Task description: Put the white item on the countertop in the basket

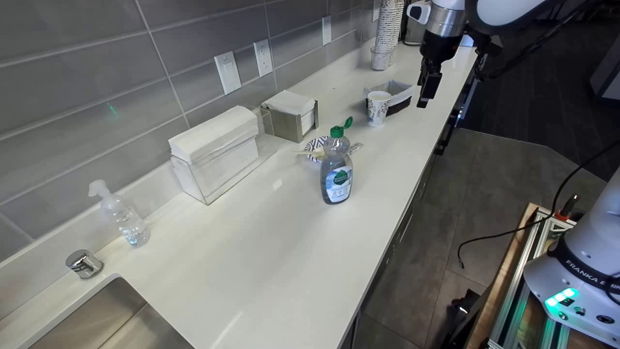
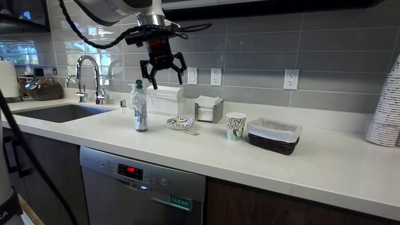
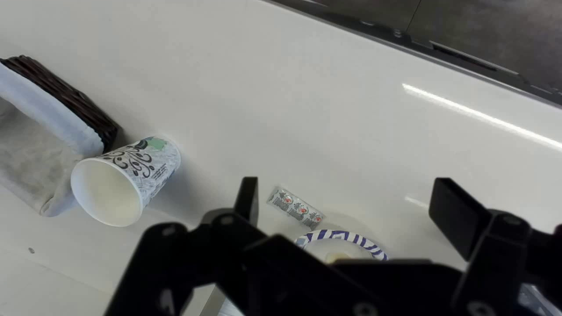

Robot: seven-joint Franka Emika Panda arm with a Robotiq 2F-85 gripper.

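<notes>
A dark woven basket with a white liner [image 2: 272, 142] stands on the countertop; it also shows in the wrist view [image 3: 59, 94]. A small white packet with grey and red print [image 3: 296, 207] lies flat on the counter, also in both exterior views [image 1: 356, 148] [image 2: 191, 132]. A white patterned paper cup [image 3: 147, 164] stands upright beside the basket. Which one is the white item, I cannot tell. My gripper [image 2: 168, 85] is open and empty, high above the counter. In the wrist view the packet shows between its fingers [image 3: 347, 197], well below them.
A patterned paper bowl [image 2: 187, 126] with a pale utensil lies near the packet. A soap bottle [image 1: 336, 179] stands in front of it. A grey napkin holder [image 1: 286, 125] and a clear towel box [image 1: 220, 169] stand by the wall. Stacked cups [image 2: 386, 109] stand beyond the basket.
</notes>
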